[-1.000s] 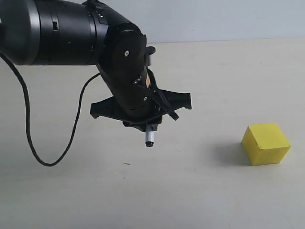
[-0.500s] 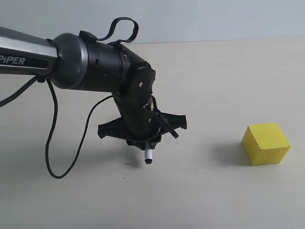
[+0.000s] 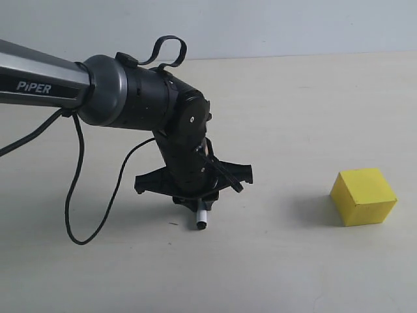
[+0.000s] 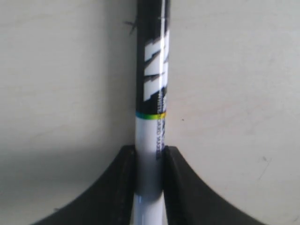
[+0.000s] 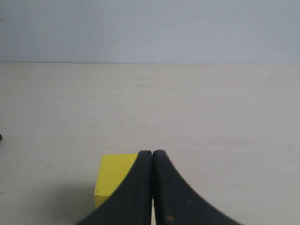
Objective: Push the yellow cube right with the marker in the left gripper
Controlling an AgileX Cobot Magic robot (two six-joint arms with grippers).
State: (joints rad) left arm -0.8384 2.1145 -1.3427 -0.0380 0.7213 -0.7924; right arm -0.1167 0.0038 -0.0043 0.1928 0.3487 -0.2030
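Observation:
The yellow cube (image 3: 363, 196) rests on the pale table at the right of the exterior view. Well to its left, my left gripper (image 3: 198, 202) points down and is shut on the marker (image 3: 202, 218), whose black tip hangs just above or at the tabletop. In the left wrist view the marker (image 4: 151, 93) runs out from between the two black fingers (image 4: 122, 187), white barrel in the grip, black lettered band beyond. My right gripper (image 5: 152, 157) is shut with nothing in it; the yellow cube (image 5: 115, 174) lies partly behind its fingers. The right arm does not show in the exterior view.
The left arm's loose black cable (image 3: 81, 195) loops down over the table at the left. The beige table (image 3: 293, 117) meets a pale grey wall (image 3: 293, 26) at the back. Bare surface lies between marker tip and cube.
The left arm has lowered, bringing the marker tip down from well above the table to about its surface. The cube has not moved.

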